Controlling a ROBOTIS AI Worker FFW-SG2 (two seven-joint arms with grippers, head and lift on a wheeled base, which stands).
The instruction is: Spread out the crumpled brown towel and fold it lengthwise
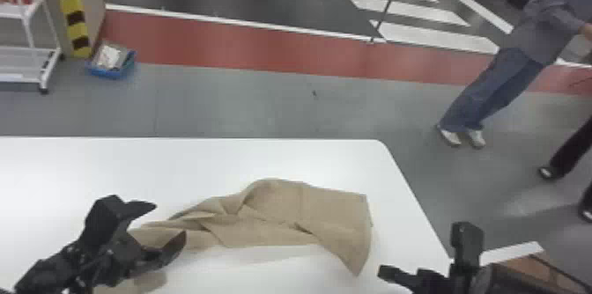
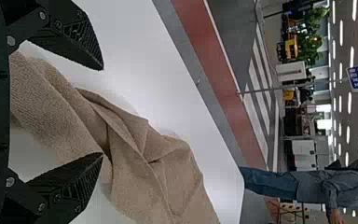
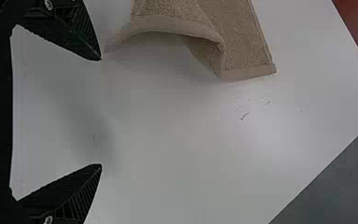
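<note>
Left black two-fingered claw (image 1: 169,220), wide over the crumpled brown cloth towel (image 1: 273,220)!
Towel's sprawled across the white round-cornered table (image 1: 132,165); right black claw (image 1: 420,251) gapes nearby, and its wrist view gives me an arched hem (image 3: 168,23).

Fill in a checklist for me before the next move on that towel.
1. Left black two-fingered pincer open: ok.
2. Right black two-fingered pincer open: ok.
3. Crumpled brown cloth towel spread flat: not ok, folds and bunching run along it.
4. Cloth in line between the left pincer's fingers: ok, in the left wrist view.
5. Cloth in line between the right pincer's fingers: not ok, the smooth white table lies there.
6. Left pincer touching the towel: cannot tell.
</note>
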